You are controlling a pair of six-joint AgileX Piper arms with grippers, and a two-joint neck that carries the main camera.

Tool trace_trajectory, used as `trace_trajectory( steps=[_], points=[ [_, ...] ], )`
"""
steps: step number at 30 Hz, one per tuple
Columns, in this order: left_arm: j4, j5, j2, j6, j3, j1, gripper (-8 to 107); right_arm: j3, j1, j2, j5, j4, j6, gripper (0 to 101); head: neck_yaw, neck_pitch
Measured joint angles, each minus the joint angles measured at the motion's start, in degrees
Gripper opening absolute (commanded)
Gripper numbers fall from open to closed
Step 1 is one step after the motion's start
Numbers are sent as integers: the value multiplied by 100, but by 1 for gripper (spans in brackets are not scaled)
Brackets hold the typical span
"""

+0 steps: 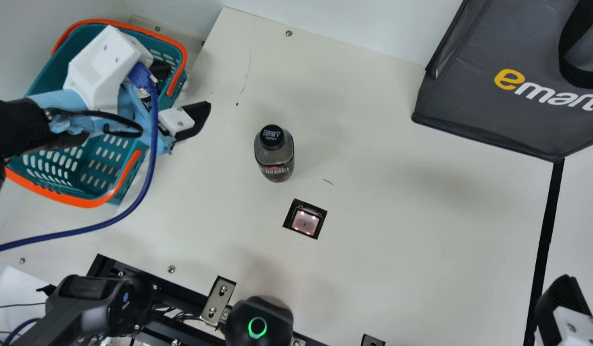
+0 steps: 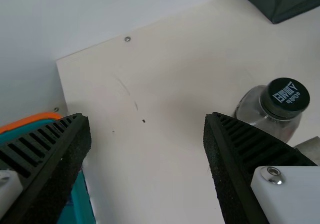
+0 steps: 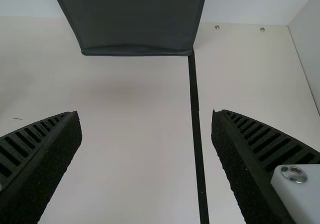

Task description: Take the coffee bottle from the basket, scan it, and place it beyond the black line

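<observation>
My left gripper (image 1: 180, 94) is over the right side of the teal basket (image 1: 66, 166), its fingers wide apart. The left wrist view shows this gripper (image 2: 147, 116) open with bare table between its fingers. A bottle with a black cap (image 1: 274, 154) stands upright on the table, right of that gripper; in the left wrist view the bottle (image 2: 274, 111) is beyond one finger. Partly hidden under the left arm, a dark item with white print (image 1: 145, 100) lies in the basket. My right gripper (image 1: 565, 312) is at the lower right; its wrist view shows the gripper (image 3: 147, 113) open and empty.
A scanner window (image 1: 305, 221) is set in the table, just nearer than the bottle. The black line (image 1: 546, 230) runs along the right, from a grey bag (image 1: 479, 91) at the back. A blue cable (image 1: 133, 204) loops from the left arm.
</observation>
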Motion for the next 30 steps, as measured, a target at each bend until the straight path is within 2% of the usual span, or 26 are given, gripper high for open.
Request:
trace_trajectory(
  steps=[11, 23, 30],
  points=[
    [178, -77, -81, -504, -94, 89, 90, 0, 0, 0, 0, 0, 0, 91, 0, 0],
    [194, 254, -223, -726, -255, 225, 90, 0, 0, 0, 0, 0, 0, 91, -18, 0],
    [156, 376, -264, -667, -255, 365, 90, 0, 0, 0, 0, 0, 0, 91, -800, 0]
  ],
)
